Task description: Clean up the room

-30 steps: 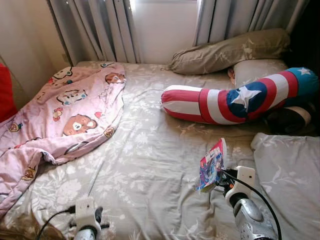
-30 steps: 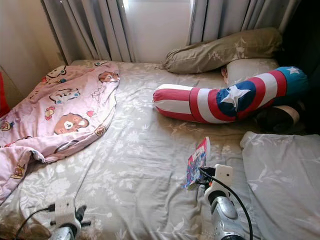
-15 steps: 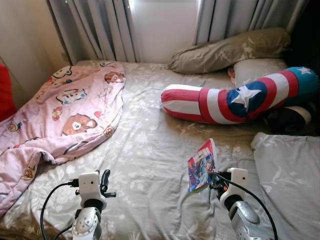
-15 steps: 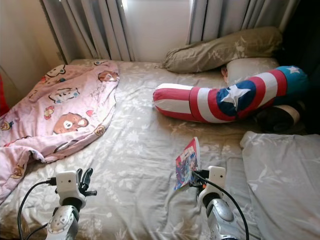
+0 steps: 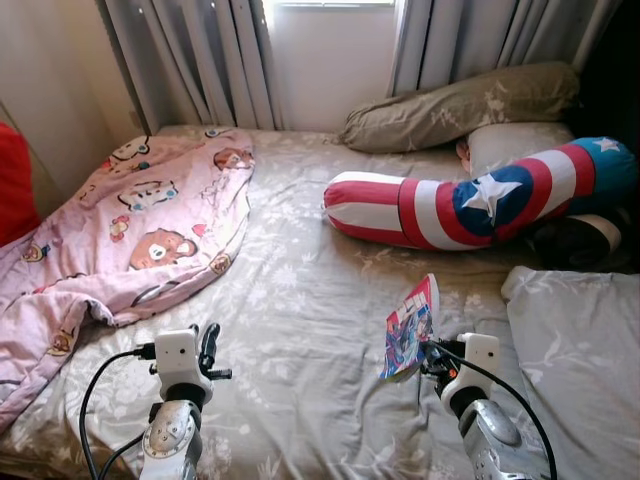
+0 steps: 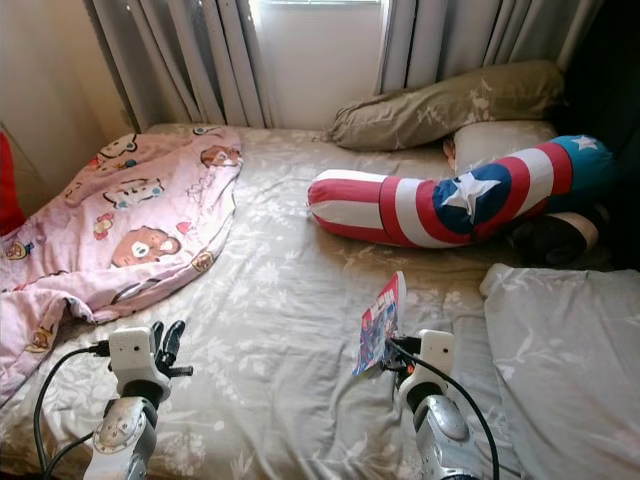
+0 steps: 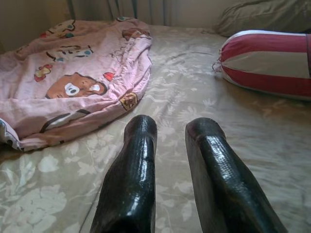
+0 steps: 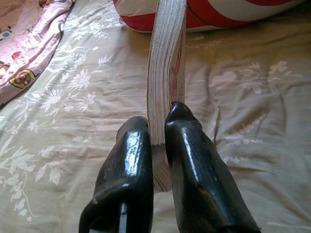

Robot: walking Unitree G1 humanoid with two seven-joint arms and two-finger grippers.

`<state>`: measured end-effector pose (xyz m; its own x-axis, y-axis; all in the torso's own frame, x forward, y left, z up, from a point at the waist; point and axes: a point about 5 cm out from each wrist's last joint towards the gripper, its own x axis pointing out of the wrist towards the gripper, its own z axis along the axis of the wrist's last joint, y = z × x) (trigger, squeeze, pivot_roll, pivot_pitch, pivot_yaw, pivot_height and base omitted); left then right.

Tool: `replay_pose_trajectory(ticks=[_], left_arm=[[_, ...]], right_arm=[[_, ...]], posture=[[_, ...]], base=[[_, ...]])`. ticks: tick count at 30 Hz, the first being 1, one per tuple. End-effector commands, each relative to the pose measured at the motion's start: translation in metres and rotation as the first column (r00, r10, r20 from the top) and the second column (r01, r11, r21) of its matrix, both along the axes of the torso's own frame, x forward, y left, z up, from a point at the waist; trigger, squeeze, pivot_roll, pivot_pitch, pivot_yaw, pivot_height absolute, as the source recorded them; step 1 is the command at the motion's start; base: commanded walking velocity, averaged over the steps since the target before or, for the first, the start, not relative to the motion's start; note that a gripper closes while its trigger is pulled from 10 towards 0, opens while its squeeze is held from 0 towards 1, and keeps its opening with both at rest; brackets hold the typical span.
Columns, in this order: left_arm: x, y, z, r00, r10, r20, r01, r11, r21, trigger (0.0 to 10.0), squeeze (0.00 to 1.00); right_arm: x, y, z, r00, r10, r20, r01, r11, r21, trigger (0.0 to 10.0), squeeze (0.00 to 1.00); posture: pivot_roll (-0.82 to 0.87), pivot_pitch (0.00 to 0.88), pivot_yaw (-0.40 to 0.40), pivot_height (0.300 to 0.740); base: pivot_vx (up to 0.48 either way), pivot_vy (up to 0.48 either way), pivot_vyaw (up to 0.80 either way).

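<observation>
Where the right pincer (image 8: 158, 127) pinches, comic book (image 5: 411, 328) upright between fingers.

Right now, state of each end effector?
Left end effector: open, empty, over the bed.
Right end effector: shut on the thin colourful-covered paperback book.

Glossy black fingers (image 8: 187, 160) pinch a paper book (image 8: 167, 73) over matt cloth sheet (image 5: 300, 300).
</observation>
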<state>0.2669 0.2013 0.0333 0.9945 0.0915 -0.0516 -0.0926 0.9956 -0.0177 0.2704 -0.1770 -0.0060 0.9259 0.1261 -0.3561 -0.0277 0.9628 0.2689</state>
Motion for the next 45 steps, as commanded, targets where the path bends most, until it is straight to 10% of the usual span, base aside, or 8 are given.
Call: replay_pose_trajectory(ticks=[1,45], left_arm=[[0.0000,0.0015,0.0017,1.000,0.003,0.001,-0.003,1.000,-0.012,10.0,0.00],[-0.0037,0.0016,0.0056,1.000,-0.010,-0.011,0.010,1.000,-0.022,10.0,0.00]], right_arm=[[0.0077,0.0004,0.0090,0.999,0.004,0.039,-0.004,1.000,-0.011,10.0,0.00],[0.0068,0.0021,0.0089,0.998,-0.013,0.053,0.013,1.000,0.011,10.0,0.00]], posture=[[0.04,0.000,0.005,0.692],[0.04,0.000,0.008,0.644]], base=[[0.000,0.000,0.00],[0.000,0.000,0.00]])
